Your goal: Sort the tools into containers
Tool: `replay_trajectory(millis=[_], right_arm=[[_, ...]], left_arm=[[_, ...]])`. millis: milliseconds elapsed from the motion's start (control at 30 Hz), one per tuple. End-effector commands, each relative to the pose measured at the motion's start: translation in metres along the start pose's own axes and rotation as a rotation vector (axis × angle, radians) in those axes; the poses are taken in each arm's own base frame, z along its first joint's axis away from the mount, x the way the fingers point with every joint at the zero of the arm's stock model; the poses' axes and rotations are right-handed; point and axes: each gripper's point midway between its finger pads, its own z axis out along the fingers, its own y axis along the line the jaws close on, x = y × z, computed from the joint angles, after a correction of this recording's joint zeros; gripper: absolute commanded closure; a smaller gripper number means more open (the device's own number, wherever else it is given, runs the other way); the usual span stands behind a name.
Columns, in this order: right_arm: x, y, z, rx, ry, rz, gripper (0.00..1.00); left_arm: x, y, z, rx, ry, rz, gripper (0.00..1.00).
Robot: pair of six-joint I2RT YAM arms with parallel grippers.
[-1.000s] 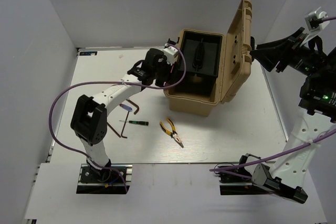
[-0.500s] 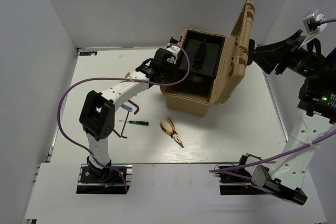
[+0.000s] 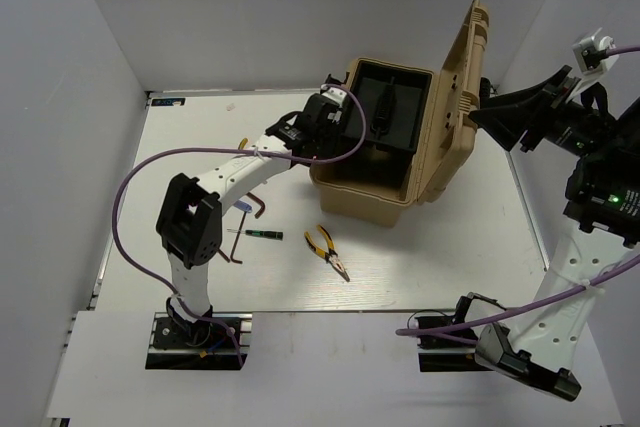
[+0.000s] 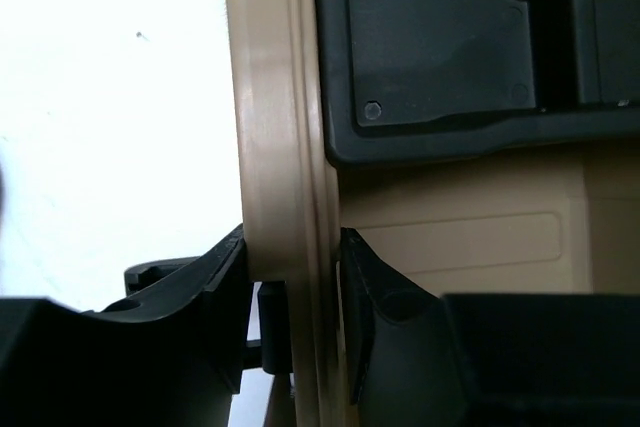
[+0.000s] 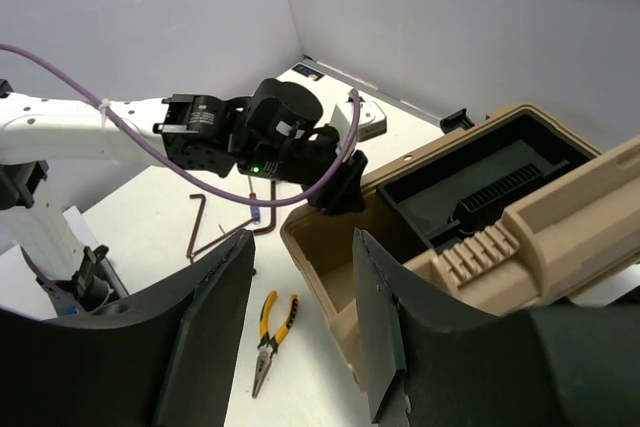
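Observation:
A tan toolbox (image 3: pixel 370 197) stands open with its lid (image 3: pixel 462 67) up and a black tray (image 3: pixel 385 107) inside. My left gripper (image 3: pixel 338 129) is shut on the box's left rim (image 4: pixel 275 97), one finger on each side of it. My right gripper (image 3: pixel 480 112) is open and empty, in the air right of the lid. Yellow-and-black pliers (image 3: pixel 327 252) lie in front of the box. Two reddish hex keys (image 3: pixel 252 209) (image 3: pixel 233 247), a small blue screwdriver (image 5: pixel 257 215) and a black-green stick tool (image 3: pixel 258 234) lie left of them. A yellow bit (image 3: pixel 242 143) shows beside the left arm.
White walls close in the table on the left, the back and the right. The left arm (image 3: pixel 220 182) stretches over the table's left half above the hex keys. The raised lid stands between the box and my right gripper.
My left gripper has closed on the box's rim. The lid has swung further back and the box has turned a little. My right gripper has stayed about where it was.

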Motion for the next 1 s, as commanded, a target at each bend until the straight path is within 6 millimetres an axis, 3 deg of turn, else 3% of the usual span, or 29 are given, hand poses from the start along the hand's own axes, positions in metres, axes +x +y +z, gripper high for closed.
replay_trajectory(millis=[0, 333, 433, 967], right_arm=[[0.0, 0.008, -0.002, -0.017, -0.005, -0.02, 0.5], [0.01, 0.007, -0.003, -0.008, 0.001, -0.029, 0.5], [0.013, 0.008, -0.004, -0.007, 0.003, -0.029, 0.5], [0.009, 0.011, -0.004, -0.012, -0.003, -0.026, 0.48]], left_arm=[[0.004, -0.011, -0.012, 0.0, 0.014, -0.159, 1.0], [0.018, 0.016, -0.008, -0.094, 0.01, -0.45, 1.0], [0.033, 0.023, -0.007, -0.115, 0.037, -0.487, 1.0], [0.052, 0.051, -0.027, -0.244, 0.01, -0.564, 1.0]])
